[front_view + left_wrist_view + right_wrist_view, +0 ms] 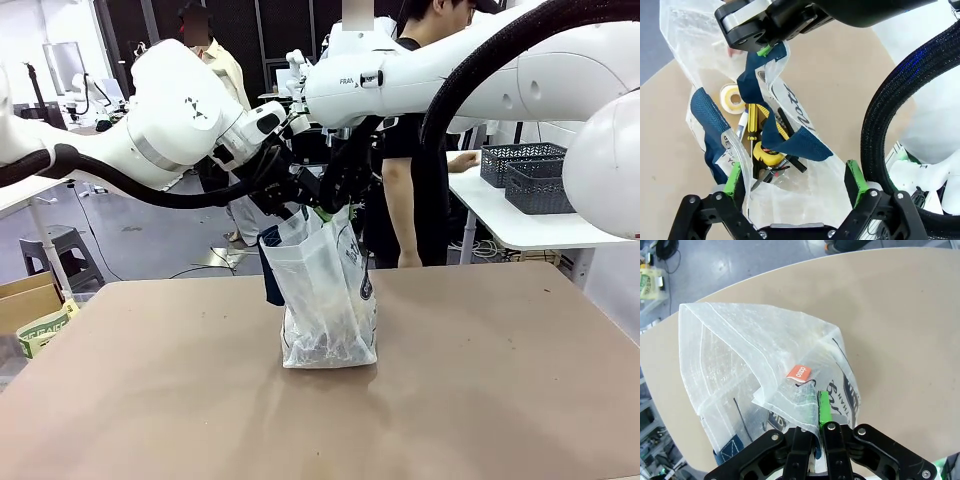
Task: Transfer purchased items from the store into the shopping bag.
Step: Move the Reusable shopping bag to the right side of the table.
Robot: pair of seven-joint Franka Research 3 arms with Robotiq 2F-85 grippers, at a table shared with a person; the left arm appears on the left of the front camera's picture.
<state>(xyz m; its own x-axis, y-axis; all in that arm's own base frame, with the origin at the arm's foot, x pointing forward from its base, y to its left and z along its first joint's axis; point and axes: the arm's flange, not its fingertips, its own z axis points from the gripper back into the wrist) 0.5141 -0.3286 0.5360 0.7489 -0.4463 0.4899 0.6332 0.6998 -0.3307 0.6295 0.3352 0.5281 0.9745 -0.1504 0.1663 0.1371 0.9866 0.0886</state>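
Left wrist view: right gripper [766,48] pinches the shopping bag [690,40] rim, likely propping it agape under the spread, empty left gripper [794,176].

Robotics lab in an open, industrial-looking hall. Two white jointed robot arms, the left arm [170,110] and the right arm [450,75], one trailing a thick black corrugated cable sleeve [480,60], bring the left gripper [794,175] and right gripper [817,410] together above a plain brown matte tabletop [500,400]. Straight beyond the grippers, a person in a black T-shirt [415,150] stands at the table's far edge. Another person in a pale shirt [225,70] stands farther back, on the left gripper's side. Out past the right gripper, a white side table [500,215] holds two dark grey lattice plastic baskets [530,175]. Out past the left gripper and lower down are a bare grey polished floor [150,240], a small grey step stool [58,250] and an open brown cardboard box [25,300]. Black partitions [130,25] close off the background.
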